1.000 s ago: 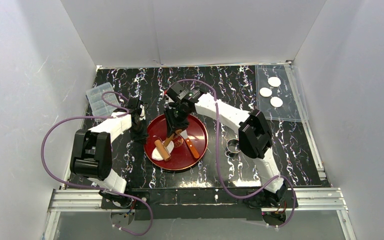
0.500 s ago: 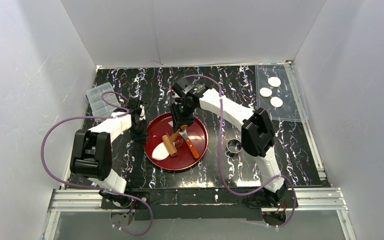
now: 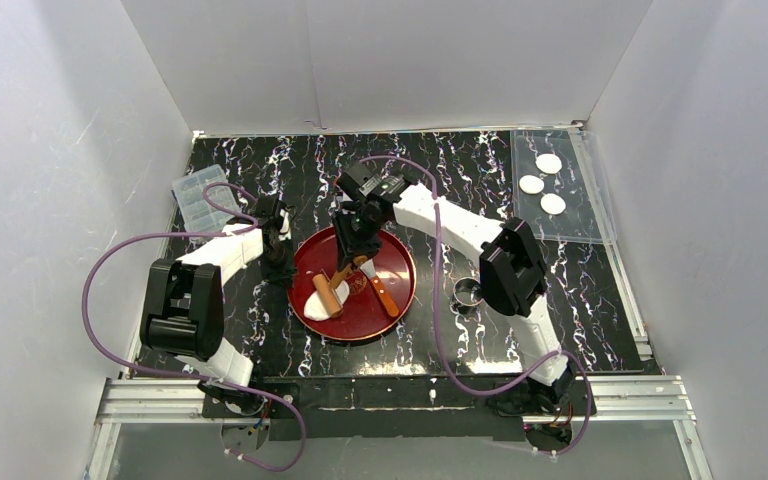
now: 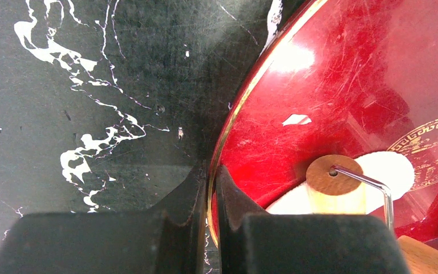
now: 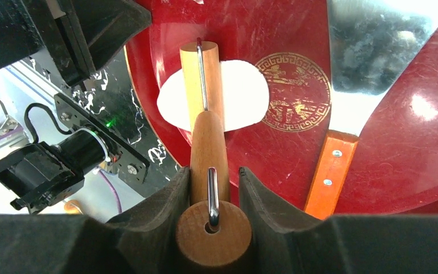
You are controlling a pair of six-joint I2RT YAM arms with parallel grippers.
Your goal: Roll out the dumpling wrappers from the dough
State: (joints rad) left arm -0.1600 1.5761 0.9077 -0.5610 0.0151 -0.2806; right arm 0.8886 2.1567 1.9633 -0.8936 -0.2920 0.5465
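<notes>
2 jobs here: right gripper [image 5: 214, 177] clamps the rolling pin [image 5: 207, 142] by its handle, roller resting on the dough [image 5: 242, 94] in the red tray [image 4: 342, 74]. Left gripper [image 4: 212, 182] pinches the tray rim, probably so it won't slide. 3 dumpling wrappers [image 3: 531, 184] sit far right.

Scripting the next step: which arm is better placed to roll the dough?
Right. The right pincer grips the rolling pin by the handle, roller lying on the dough. The left pincer is shut on the red tray rim, likely steadying it.
</notes>
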